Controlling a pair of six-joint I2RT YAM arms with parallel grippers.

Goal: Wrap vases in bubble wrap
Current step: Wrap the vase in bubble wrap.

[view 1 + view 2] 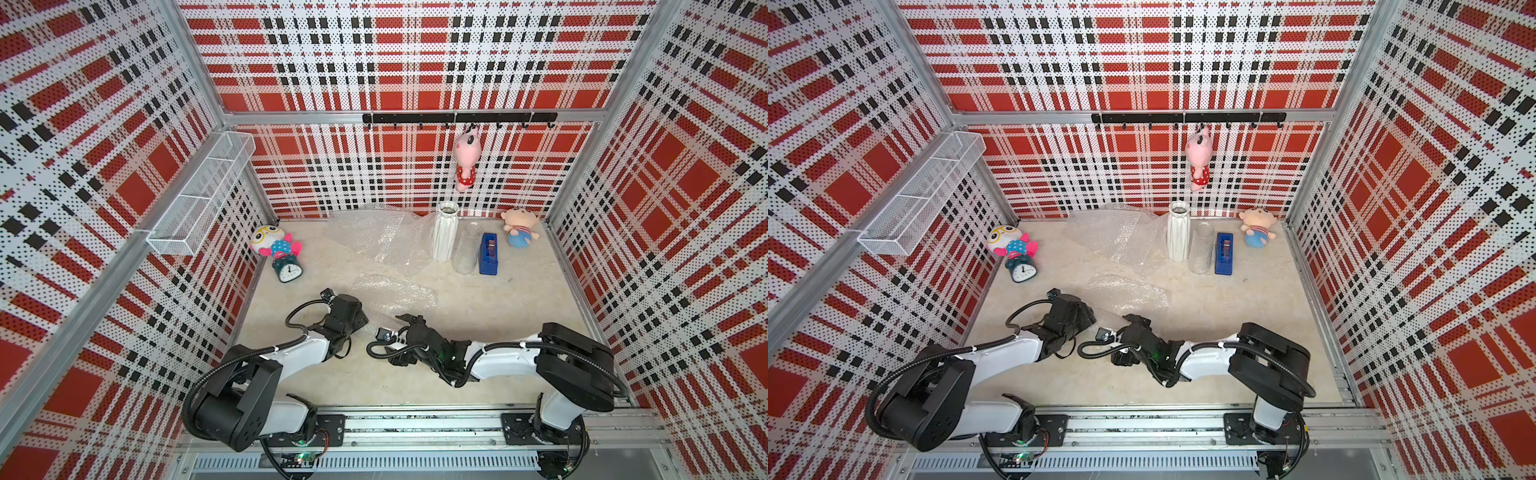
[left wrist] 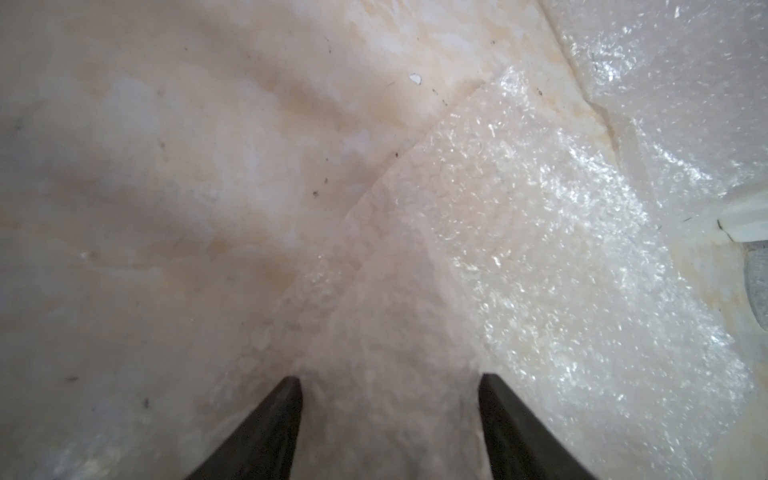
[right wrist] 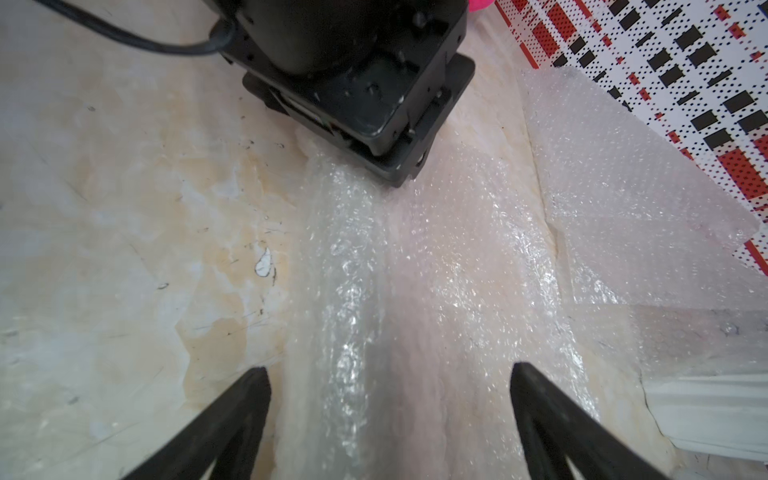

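Working the near sheet of bubble wrap (image 1: 395,295), which is lying crumpled on the table (image 1: 519,299) just ahead of both arms. The tall white vase (image 1: 445,232) and glass vase (image 1: 467,249) are standing well behind it, bare. The left gripper (image 2: 390,386) is sitting with its fingers apart and a fold filling the gap; I cannot tell whether it is pinching. The right gripper (image 3: 390,370) is straddling the ridge, spread wide and clear of it. I am planning to close the right gripper low, then lift both ends level.

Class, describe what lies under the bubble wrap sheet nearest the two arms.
The pale tabletop shows through the bubble wrap sheet. Its raised fold hides whatever may sit inside.
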